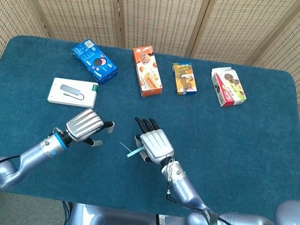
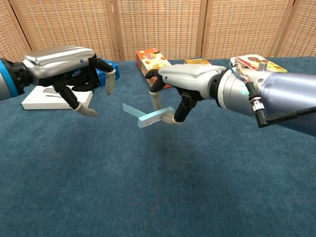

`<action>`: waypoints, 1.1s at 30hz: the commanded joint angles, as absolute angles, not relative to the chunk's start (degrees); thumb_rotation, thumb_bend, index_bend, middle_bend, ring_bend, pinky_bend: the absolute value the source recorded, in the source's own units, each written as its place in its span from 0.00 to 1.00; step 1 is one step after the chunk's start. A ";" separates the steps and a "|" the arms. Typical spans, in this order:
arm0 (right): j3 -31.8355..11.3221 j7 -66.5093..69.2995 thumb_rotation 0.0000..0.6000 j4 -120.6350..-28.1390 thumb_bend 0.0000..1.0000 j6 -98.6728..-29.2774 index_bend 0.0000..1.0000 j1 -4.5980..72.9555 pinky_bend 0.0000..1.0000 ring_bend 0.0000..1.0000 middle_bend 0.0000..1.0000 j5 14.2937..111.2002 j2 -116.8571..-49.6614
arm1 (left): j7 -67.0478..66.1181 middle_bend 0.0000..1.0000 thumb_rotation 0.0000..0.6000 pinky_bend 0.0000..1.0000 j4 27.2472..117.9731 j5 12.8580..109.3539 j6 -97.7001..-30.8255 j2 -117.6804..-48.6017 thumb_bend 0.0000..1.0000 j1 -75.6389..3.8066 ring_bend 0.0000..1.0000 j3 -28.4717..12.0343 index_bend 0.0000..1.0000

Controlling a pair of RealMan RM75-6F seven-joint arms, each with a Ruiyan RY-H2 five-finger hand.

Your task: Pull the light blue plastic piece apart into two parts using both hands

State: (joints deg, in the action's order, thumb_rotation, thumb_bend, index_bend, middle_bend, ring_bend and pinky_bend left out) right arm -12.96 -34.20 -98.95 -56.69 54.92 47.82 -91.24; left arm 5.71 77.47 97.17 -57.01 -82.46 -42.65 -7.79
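Observation:
The light blue plastic piece (image 2: 146, 116) (image 1: 128, 150) is a thin flat strip with a paler tab sticking out to the left. My right hand (image 2: 185, 85) (image 1: 154, 144) pinches its right end between thumb and a finger, above the table. My left hand (image 2: 66, 64) (image 1: 84, 126) hovers just to the left of the strip, fingers apart and holding nothing, with a small gap to the paler tab.
Along the blue table's (image 1: 258, 139) far side lie a blue cookie box (image 1: 94, 61), an orange box (image 1: 147, 70), a small yellow box (image 1: 184, 78) and a red-white box (image 1: 228, 86). A white flat box (image 1: 73, 92) lies left, behind my left hand.

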 commanded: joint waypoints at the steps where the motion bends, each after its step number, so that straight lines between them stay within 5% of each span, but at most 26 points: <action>1: -13.34 -33.63 1.00 -98.77 0.47 -56.79 0.58 55.19 0.00 0.00 0.00 47.63 -91.57 | 6.51 0.91 1.00 0.80 76.41 96.76 -56.71 -83.93 0.06 -44.08 0.86 -7.96 0.50; 33: -12.44 -32.01 1.00 -97.24 0.47 -57.86 0.58 55.27 0.00 0.00 0.00 48.62 -91.09 | 9.07 0.91 1.00 0.80 75.43 92.65 -57.45 -88.95 0.30 -48.69 0.86 -6.26 0.55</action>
